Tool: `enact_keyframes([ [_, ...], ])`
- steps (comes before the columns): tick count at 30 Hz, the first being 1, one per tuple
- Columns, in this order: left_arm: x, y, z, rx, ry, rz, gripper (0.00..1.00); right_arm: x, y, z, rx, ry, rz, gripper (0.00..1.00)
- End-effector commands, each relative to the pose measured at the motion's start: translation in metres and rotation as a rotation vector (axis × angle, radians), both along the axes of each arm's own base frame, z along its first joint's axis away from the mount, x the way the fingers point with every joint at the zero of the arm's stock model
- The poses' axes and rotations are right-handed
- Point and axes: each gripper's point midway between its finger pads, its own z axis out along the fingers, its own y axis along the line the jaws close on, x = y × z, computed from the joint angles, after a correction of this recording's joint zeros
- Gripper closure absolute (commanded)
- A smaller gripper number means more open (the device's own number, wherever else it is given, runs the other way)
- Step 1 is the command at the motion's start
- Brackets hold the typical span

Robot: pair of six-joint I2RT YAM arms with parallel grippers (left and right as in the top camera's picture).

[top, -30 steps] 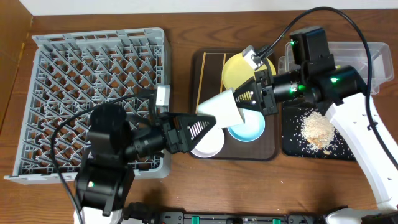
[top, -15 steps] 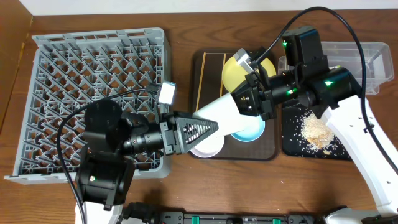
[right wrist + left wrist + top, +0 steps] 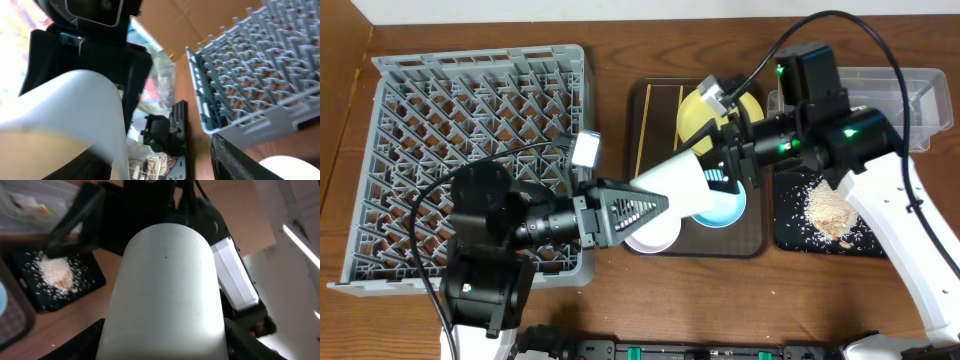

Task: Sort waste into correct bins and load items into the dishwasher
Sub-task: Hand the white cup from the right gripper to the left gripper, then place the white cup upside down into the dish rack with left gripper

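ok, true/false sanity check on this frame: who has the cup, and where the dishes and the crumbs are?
1. The left fingers are closed on the white cup. True.
2. The yellow plate sits in the grey rack. False: it lies on the brown tray.
3. A pile of crumbs lies on the black tray, on the right side of the table. True.
4. The blue bowl stands on the bare table. False: it is on the brown tray, next to the white bowl.
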Motion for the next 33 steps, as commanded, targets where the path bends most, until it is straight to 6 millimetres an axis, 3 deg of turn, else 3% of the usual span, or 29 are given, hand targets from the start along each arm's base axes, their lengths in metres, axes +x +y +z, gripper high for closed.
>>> enact_keyframes([
  [1,0.009,0.016,0.010,-0.004,-0.030,0.069,0.54,0.031,-0.020,-0.013,-0.091,0.063,-0.163,0.38],
  [4,0.027,0.038,0.004,0.004,-0.002,0.183,0.55,0.047,-0.037,-0.028,-0.193,0.108,-0.292,0.37],
  [9,0.052,0.088,-0.014,0.018,0.087,0.410,0.57,0.045,-0.056,-0.055,-0.405,0.113,-0.439,0.36],
  [13,0.065,0.141,-0.057,0.109,0.226,0.681,0.60,0.037,-0.066,-0.075,-0.569,0.089,-0.505,0.34],
  [15,0.060,0.166,-0.089,0.240,0.329,0.829,0.60,0.033,-0.064,-0.079,-0.601,0.085,-0.500,0.33],
  [18,0.043,0.200,-0.114,0.475,0.443,1.000,0.60,0.030,-0.061,-0.081,-0.610,0.071,-0.485,0.32],
  [24,-0.010,0.277,-0.107,0.961,0.573,1.319,0.61,0.033,-0.060,-0.081,-0.616,0.040,-0.491,0.30],
  [30,-0.037,0.308,-0.116,1.076,0.734,1.500,0.62,0.032,-0.061,-0.082,-0.621,0.043,-0.492,0.30],
  [33,-0.036,0.315,-0.129,1.100,0.809,1.504,0.62,0.031,-0.061,-0.083,-0.626,0.049,-0.490,0.30],
])
